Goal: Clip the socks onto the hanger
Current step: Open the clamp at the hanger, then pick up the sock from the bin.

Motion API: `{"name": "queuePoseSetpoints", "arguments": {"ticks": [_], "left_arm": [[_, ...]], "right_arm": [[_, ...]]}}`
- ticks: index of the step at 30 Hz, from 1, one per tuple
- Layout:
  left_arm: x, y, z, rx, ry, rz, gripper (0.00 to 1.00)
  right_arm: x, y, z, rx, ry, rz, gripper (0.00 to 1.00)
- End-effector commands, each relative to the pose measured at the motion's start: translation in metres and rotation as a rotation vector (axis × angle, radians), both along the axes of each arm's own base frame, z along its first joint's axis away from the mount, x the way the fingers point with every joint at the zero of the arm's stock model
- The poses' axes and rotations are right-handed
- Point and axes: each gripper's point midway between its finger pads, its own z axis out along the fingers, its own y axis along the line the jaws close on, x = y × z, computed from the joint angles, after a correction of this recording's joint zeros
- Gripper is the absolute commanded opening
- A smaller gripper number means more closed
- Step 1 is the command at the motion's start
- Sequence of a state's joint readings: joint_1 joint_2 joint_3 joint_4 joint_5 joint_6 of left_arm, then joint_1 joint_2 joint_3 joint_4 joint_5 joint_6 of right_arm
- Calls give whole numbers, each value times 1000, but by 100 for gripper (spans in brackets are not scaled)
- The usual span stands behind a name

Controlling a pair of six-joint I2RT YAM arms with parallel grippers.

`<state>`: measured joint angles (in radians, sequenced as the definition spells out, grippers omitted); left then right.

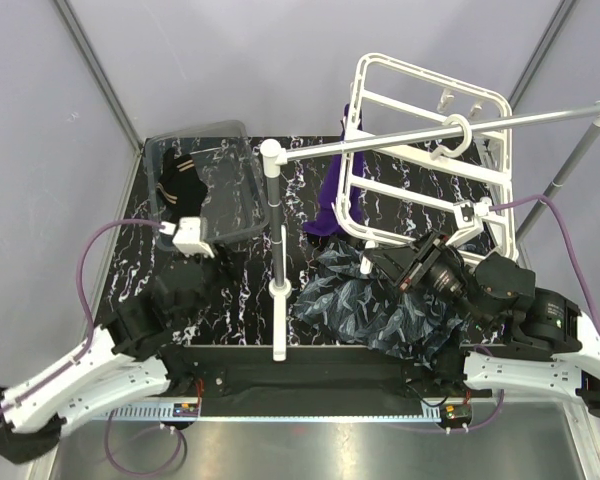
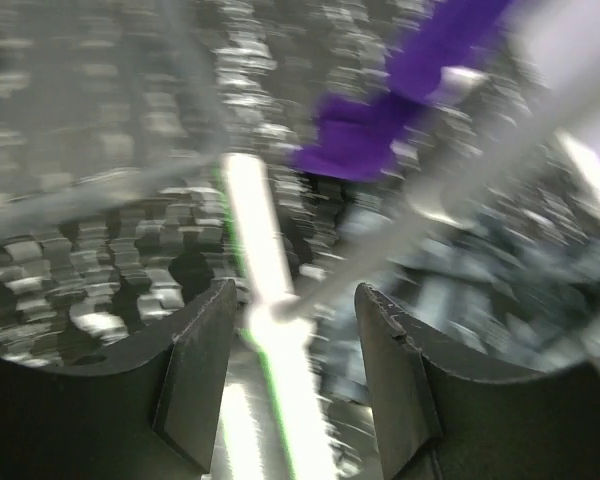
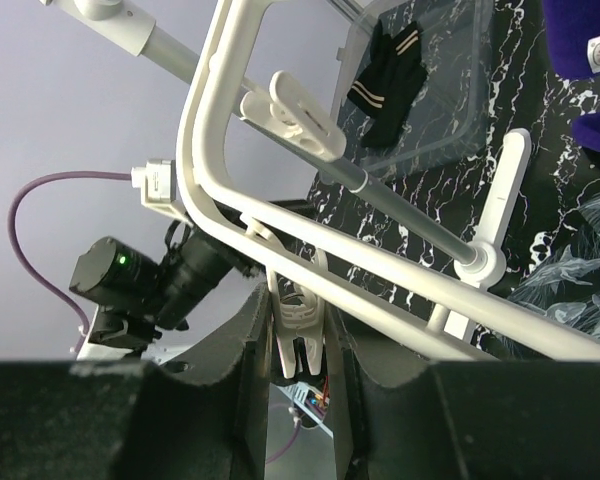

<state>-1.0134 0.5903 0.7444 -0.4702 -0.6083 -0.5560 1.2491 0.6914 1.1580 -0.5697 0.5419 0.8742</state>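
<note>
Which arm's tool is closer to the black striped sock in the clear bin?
Left. The left tool hangs open beside the clear bin holding the sock; the right tool is far off, closed on a hanger clip.

My left arm point(image 1: 90, 378) and right arm point(image 1: 545, 372) are built alike: long white shells dotted with small dark fasteners, joined by bulky black joint housings. A purple cable point(image 1: 82, 285) runs along my left side, and a second purple cable point(image 1: 528, 199) arcs over my right. Near my left wrist sits a small white box point(image 1: 192, 236); near my right, a black lens barrel point(image 1: 443, 271). My left gripper point(image 2: 290, 375) has matte black, wedge-shaped fingers point(image 2: 195, 372) with scuffed edges. My right gripper point(image 3: 300, 350) has the same dark fingers point(image 3: 242, 345).
</note>
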Motion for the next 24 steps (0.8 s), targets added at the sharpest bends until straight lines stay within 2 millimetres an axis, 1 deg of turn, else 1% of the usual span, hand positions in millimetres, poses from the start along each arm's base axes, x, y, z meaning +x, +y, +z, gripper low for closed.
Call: {"name": "queuePoseSetpoints", "arguments": {"ticks": [1, 2, 3, 4, 5, 6, 7, 8, 9, 10, 11, 12, 13, 14, 15, 16, 17, 18, 19, 20, 21, 22, 23, 24], "left_arm": [[26, 45, -5, 78, -16, 175, 55], [31, 43, -10, 78, 7, 153, 55], [41, 44, -18, 92, 34, 166, 54], [56, 64, -20, 92, 51, 243, 53], [62, 64, -25, 84, 73, 224, 53], [74, 71, -20, 62, 55, 258, 53], [89, 90, -26, 70, 68, 335, 53], [99, 96, -22, 59, 57, 359, 53], [113, 102, -13, 44, 27, 387, 54], [134, 118, -36, 75, 112, 451, 55], [152, 122, -15, 48, 101, 477, 55], [166, 124, -23, 55, 157, 485, 56], [181, 131, -24, 40, 191, 515, 56], [211, 131, -27, 44, 236, 536, 56], [227, 131, -29, 45, 249, 544, 56], [242, 132, -28, 75, 245, 538, 56], [273, 138, -35, 114, 260, 581, 56], [287, 144, -38, 141, 264, 607, 57], [302, 150, -47, 201, 281, 616, 57], [323, 158, -22, 219, 229, 663, 58], [340, 163, -60, 286, 297, 670, 59], [351, 169, -64, 344, 298, 675, 59], [365, 176, -48, 367, 257, 722, 59], [375, 180, -77, 414, 297, 726, 59]], "right_arm": [[5, -8, 7, 3, -30, -38, 0], [5, -8, 6, -2, -30, -36, 0], [5, -9, 6, -5, -31, -34, 0], [4, -10, 6, -8, -36, -31, 0], [4, -11, 4, -11, -35, -32, 0], [4, -13, 4, -13, -35, -37, 0], [4, -15, 4, -16, -39, -38, 0], [3, -15, 2, -23, -38, -34, 0], [3, -15, 2, -26, -42, -34, 0], [3, -16, 2, -26, -42, -32, 0], [3, -15, 2, -27, -44, -29, 0], [2, -15, 3, -27, -48, -23, 0], [1, -14, 3, -28, -50, -18, 0], [1, -14, 4, -23, -52, -14, 0], [-1, -13, 5, -23, -56, -4, 0], [-1, -13, 6, -21, -56, -3, 0], [-2, -13, 6, -22, -57, 2, 0], [-2, -12, 5, -25, -56, 7, 0], [-3, -12, 7, -19, -58, 10, 0], [-3, -12, 7, -19, -58, 13, 0], [-3, -14, 8, -16, -60, 8, 0], [-3, -15, 8, -15, -59, 7, 0], [-4, -16, 9, -13, -60, 9, 0], [-3, -18, 10, -14, -63, 2, 0]]}}
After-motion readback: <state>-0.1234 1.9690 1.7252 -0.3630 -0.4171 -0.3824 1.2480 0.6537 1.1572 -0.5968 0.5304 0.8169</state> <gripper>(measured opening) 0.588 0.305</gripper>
